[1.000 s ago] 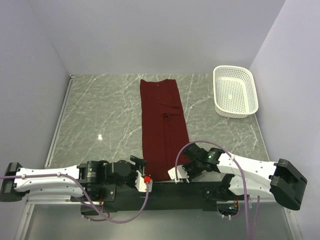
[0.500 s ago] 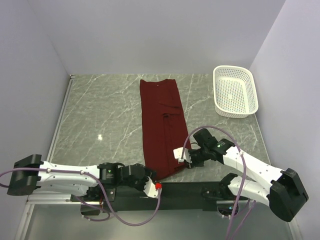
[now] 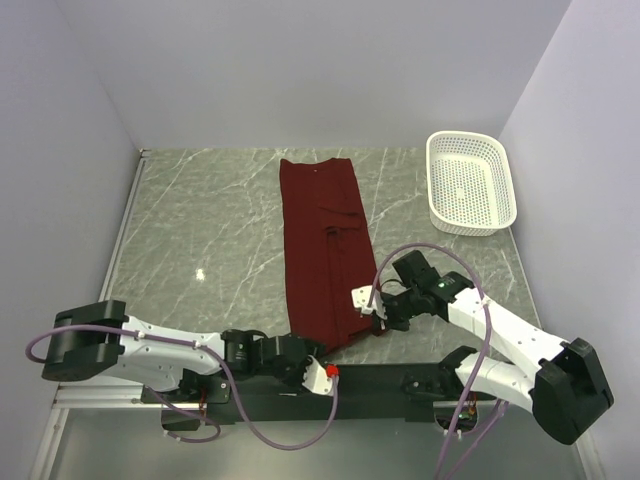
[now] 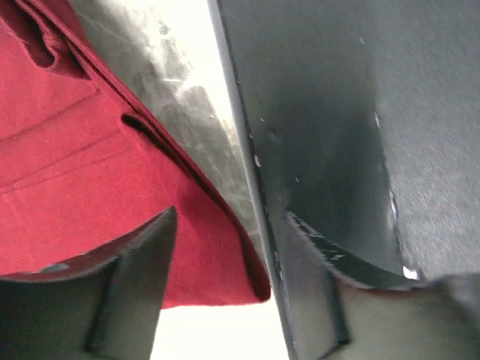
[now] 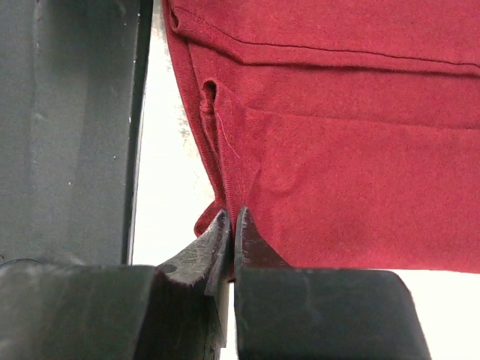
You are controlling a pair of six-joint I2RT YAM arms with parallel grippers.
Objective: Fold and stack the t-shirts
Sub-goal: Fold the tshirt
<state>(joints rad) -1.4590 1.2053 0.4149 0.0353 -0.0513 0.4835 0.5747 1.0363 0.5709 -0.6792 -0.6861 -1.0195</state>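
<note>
The grey marbled surface (image 3: 200, 220) carries the maroon t-shirt (image 3: 325, 240), folded into a long narrow strip. Its long axis runs away from both pincers, with one short end right at them and the other far off. A white mesh basket (image 3: 470, 183) sits well beyond the right pincer (image 3: 372, 316), off to its right. That pincer is closed tight on the strip's near right edge; only its wrist view shows fabric caught at the tips. The left pincer (image 3: 322, 372) stands partly open at the near end, gripping nothing. Its wrist view alone shows the shirt's corner lying between the fingers (image 4: 135, 255).
</note>
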